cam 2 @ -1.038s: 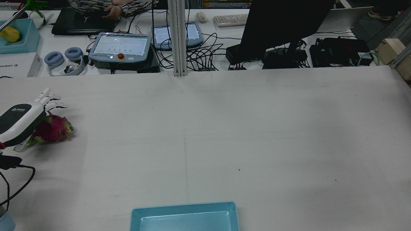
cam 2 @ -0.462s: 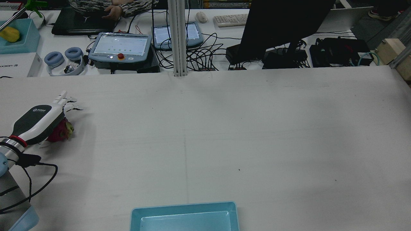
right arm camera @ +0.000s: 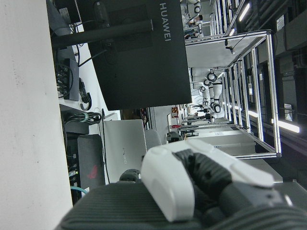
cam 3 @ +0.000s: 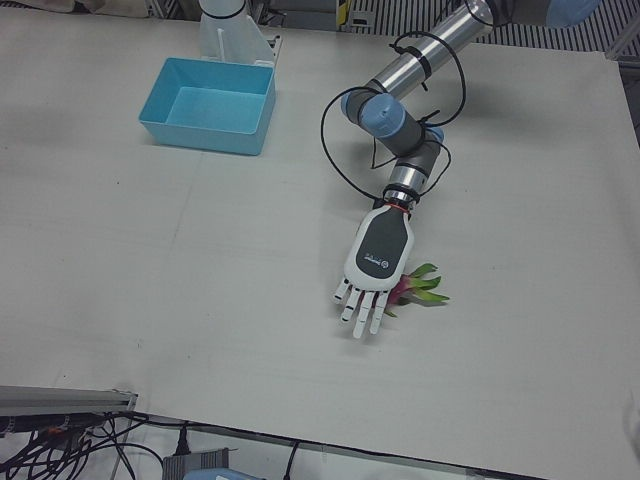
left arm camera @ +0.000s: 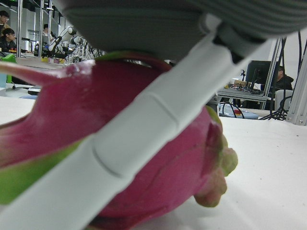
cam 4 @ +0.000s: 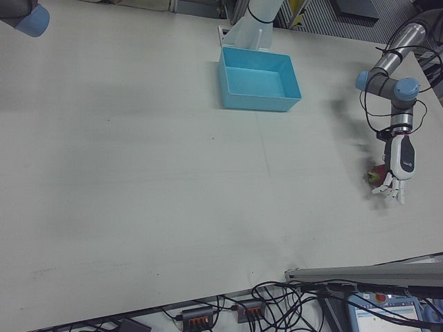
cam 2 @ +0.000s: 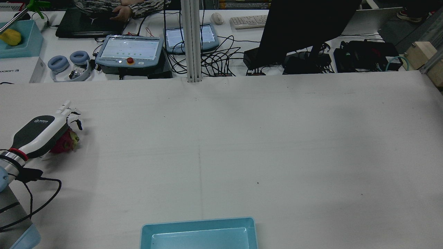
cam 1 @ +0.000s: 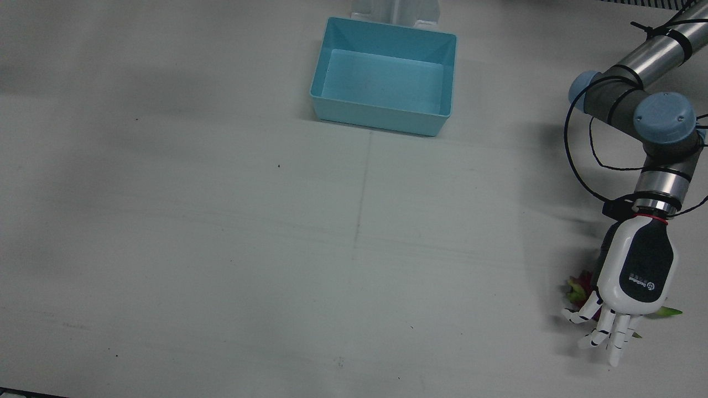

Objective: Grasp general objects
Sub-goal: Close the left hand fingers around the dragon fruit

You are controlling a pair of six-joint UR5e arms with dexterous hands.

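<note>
The left hand (cam 3: 376, 262) sits right on top of the pink dragon fruit (cam 3: 412, 288), far from the blue bin (cam 3: 208, 104), fingers (cam 3: 360, 305) partly curled, probably so they can close around it.

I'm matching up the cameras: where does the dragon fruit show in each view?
Front view: dragon fruit lower right, under the left hand.
Rear view: far left.
Left-front view: right of centre.
Right-front view: right edge.
Left hand view: fills the picture.
Right hand view: not in it.
Shared landmark: blue bin.
</note>
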